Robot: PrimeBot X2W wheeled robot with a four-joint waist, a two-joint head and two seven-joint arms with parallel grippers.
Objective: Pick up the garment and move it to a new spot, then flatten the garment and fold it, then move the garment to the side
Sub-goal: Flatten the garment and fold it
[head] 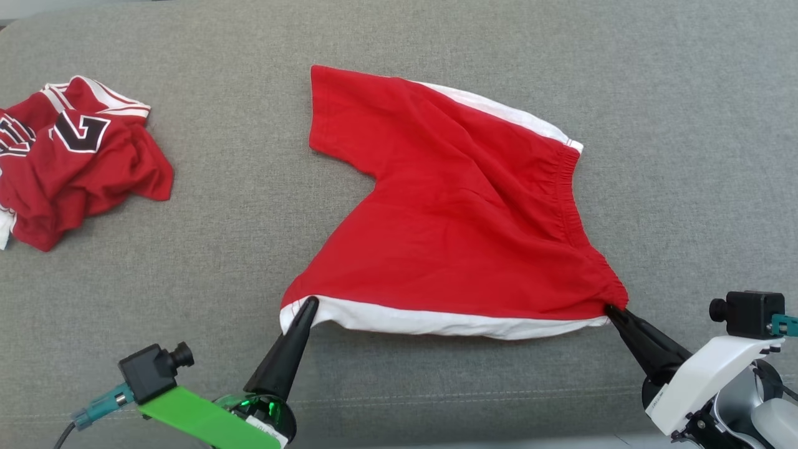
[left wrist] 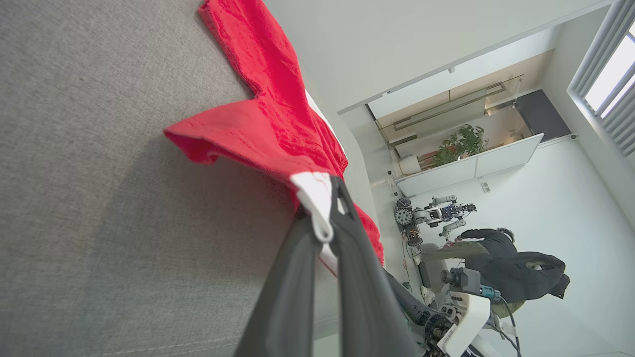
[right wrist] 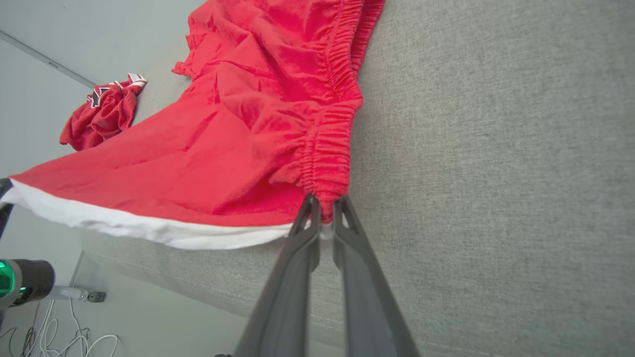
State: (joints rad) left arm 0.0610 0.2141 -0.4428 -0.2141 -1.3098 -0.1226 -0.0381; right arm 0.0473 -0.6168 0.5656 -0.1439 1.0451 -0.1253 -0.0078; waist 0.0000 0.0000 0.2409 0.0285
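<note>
Pinching hem [head: 436, 322]: left gripper [head: 310, 304], jaws clamped on garment's [head: 461, 212] white corner.
Waistband [head: 566, 193] end: right gripper [head: 612, 308], jaws closed on it.
Purpose: edge taut between jaws, likely for flattening.

Red white-trimmed shorts [head: 461, 212], spread flat

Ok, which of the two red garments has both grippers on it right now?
The spread red shorts with white side stripes, pinched at the near corners; the crumpled red numbered jersey lies apart, untouched.
</note>
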